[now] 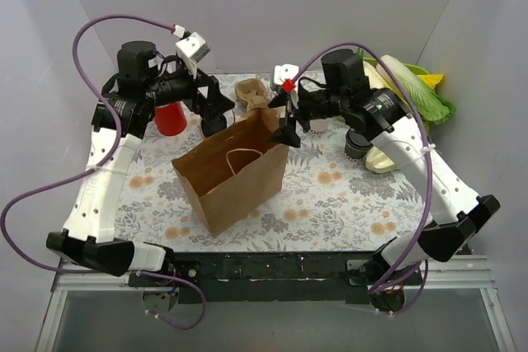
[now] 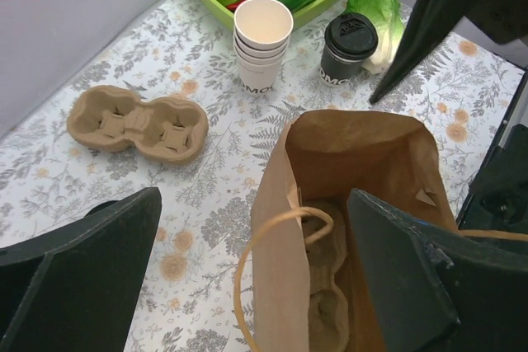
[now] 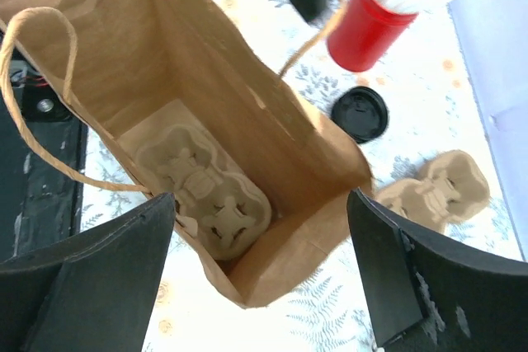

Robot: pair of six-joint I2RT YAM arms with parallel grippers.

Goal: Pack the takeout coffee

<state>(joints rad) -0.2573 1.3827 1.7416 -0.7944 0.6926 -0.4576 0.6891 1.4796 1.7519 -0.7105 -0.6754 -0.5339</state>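
**Coffee stands right of the bag, on the right arm's side**

The bag (image 1: 235, 183) stands open in the middle of the table (image 1: 330, 204), nearest the bases. A carrier (image 3: 206, 191) lies on its floor, long axis running along the bag's length, both wells bare. Over the bag's far rim hang the left gripper (image 1: 216, 113) and the right gripper (image 1: 283, 119), each with fingers spread wide and holding nothing.

The coffee (image 2: 347, 45) is not in the bag. It stands upright on the table with its lid on, off to the right of the right gripper, just beside a cup stack (image 2: 262, 43) and lettuce (image 2: 381, 14). The right arm is plainly nearer. I judge the reach goes sideways away from the bag, then back over the wells.

Farther off lie a spare carrier (image 2: 136, 121), a loose lid (image 3: 360, 113) and a red cup (image 3: 371, 26).

From above, the right arm leaves most of the coffee in view, and the bag's floor is unseen there. Whether the coffee's lid is pressed home cannot be told.
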